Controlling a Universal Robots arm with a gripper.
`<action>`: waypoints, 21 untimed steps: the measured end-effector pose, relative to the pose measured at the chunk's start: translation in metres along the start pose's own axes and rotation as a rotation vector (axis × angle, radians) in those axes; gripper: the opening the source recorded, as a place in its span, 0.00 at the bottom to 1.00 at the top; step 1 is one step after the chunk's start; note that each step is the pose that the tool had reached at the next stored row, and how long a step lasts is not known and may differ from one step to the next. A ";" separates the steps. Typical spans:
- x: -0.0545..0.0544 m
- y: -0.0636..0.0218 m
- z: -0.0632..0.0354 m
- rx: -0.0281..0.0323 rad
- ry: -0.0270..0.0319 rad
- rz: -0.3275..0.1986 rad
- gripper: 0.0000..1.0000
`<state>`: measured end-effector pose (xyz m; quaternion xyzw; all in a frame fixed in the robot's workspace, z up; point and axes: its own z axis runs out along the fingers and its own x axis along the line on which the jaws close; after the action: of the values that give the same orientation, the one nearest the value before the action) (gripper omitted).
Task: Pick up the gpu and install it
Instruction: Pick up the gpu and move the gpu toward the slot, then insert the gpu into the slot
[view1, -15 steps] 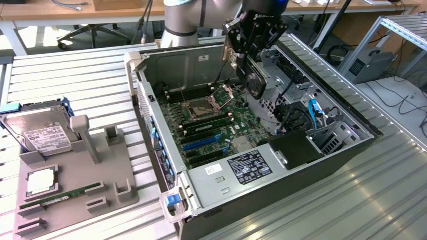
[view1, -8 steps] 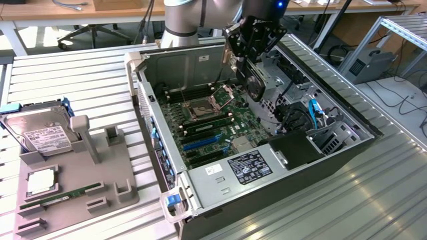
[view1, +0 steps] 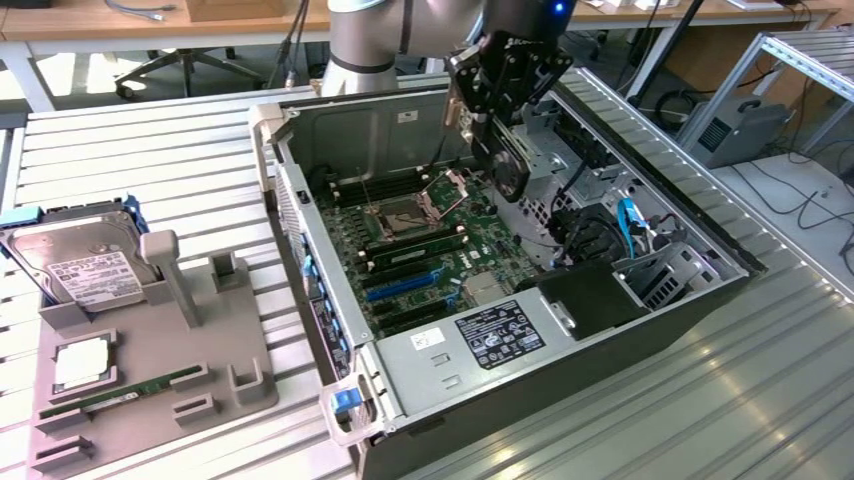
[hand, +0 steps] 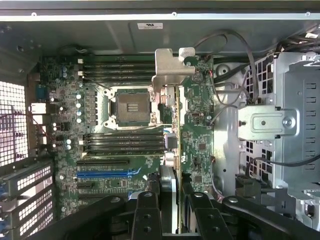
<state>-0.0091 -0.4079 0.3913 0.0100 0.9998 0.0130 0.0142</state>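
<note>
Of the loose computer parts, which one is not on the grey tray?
The gpu: the fingers hold it over the motherboard, while the hard drive and RAM stick lie on the tray.

Hard daylight streaks the slatted table (view1: 747, 400), glaring off bare metal; the case (view1: 387, 125) interior lies shaded, its grille (hand: 12, 125) blown white.

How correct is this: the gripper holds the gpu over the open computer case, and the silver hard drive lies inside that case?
One thing is wrong: the exterior view shows the hard drive outside the computer case, on the grey holder at the exterior view's left. The gripper does hold the gpu over the case.
</note>
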 end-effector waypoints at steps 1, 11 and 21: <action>0.000 0.0002 0.0000 0.0000 0.0000 0.000 0.27; 0.000 0.0017 0.0000 0.0000 0.0000 0.000 0.27; 0.000 0.0067 0.0001 -0.0007 0.0007 -0.027 0.27</action>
<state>-0.0091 -0.4012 0.3913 -0.0037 0.9998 0.0131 0.0141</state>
